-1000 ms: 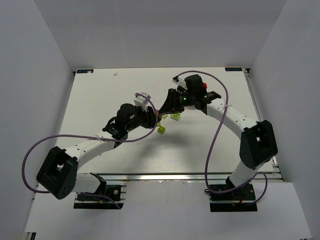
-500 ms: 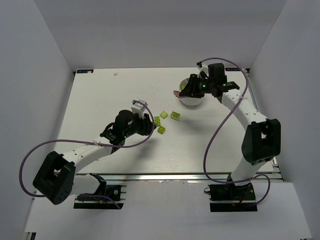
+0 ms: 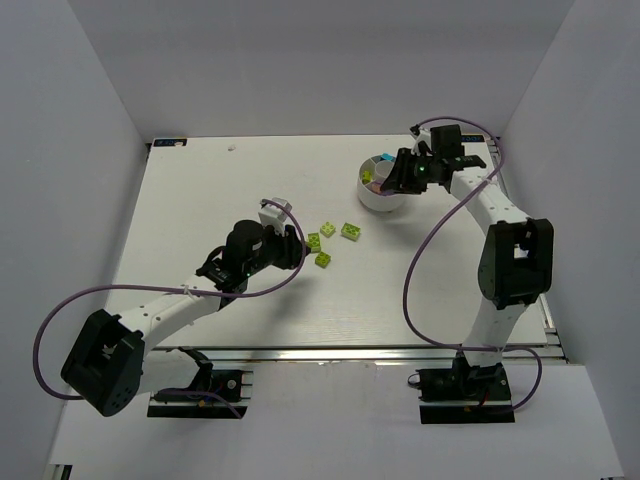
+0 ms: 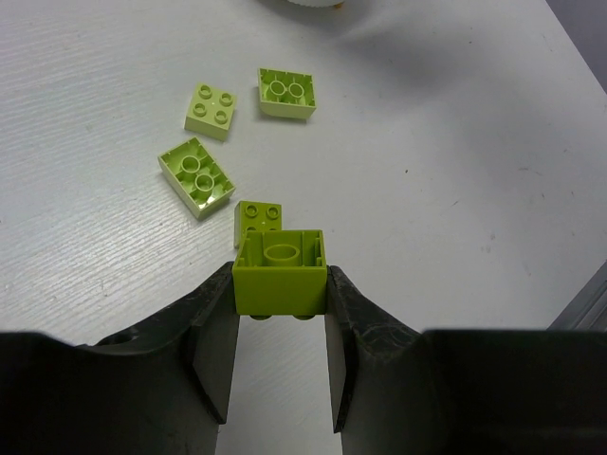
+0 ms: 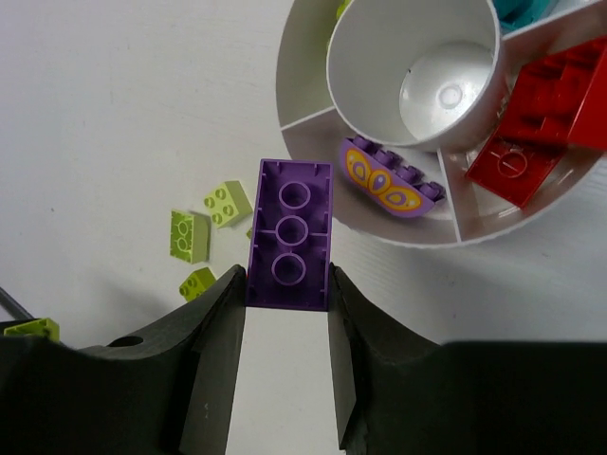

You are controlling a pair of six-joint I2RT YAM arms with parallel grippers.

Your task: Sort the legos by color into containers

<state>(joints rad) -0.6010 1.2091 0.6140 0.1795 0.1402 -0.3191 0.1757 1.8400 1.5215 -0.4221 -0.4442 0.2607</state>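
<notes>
Gripped purple brick [image 5: 289,232] lengthwise in right gripper [image 5: 286,284], purple wedge [image 5: 311,140] of dish [image 5: 370,76] just ahead-right; gripped lime brick [image 4: 280,273] in left gripper [image 4: 280,299].

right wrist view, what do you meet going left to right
lime green plastic brick at the left edge → gripped flat purple plastic brick → curved purple plastic piece with yellow pattern → red plastic brick in the dish

Bricks and dish, counted
One dish [image 5: 302,90]; five lime bricks [image 4: 280,275] [image 4: 258,218] [image 4: 196,175] [image 4: 211,109] [image 4: 286,92] outside it; two purple bricks [image 5: 289,235] [image 5: 391,180]; at least two red bricks [image 5: 517,161] [image 5: 560,95].
</notes>
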